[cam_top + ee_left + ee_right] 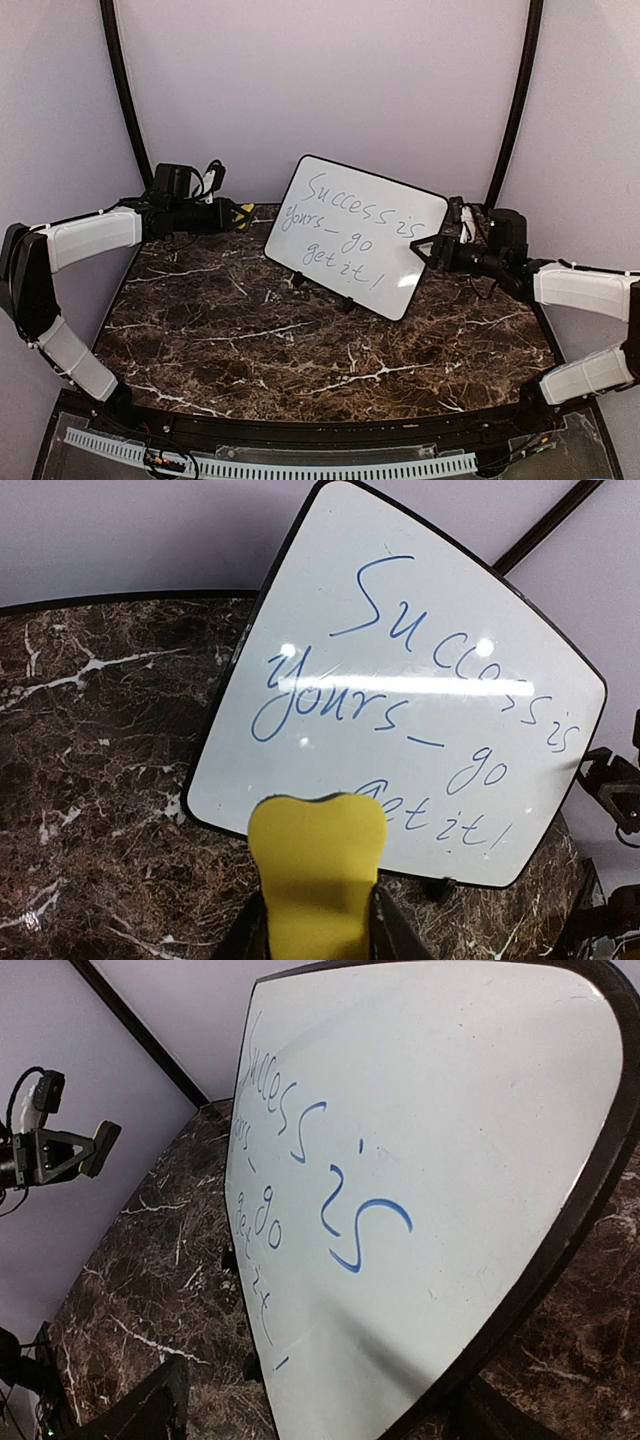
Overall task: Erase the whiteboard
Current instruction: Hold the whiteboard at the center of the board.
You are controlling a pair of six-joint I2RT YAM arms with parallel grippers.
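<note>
Whiteboard [355, 235]: it is standing on its small black feet at the rear middle of the table [250, 340], between your two arms. Its face is leaning back and its frame is sitting rotated, with the right end lower.
Writing [400, 710]: blue handwriting is covering the board's face, reading "Success is yours_ go get it!".
Left tool [236, 213]: you are holding it left of the board and apart from it, with its fingers clamping a yellow eraser [318, 865].
Yellow eraser: it is sticking out past the fingertips and facing the board's lower left part.
Right tool [427, 250]: you are holding it just beside the board's right edge, with its fingers [140, 1410] spread wide apart. You cannot tell whether either finger is touching the frame.
Right wrist view: the board's face is filling most of the picture, and its black frame is running down between the two fingers.
</note>
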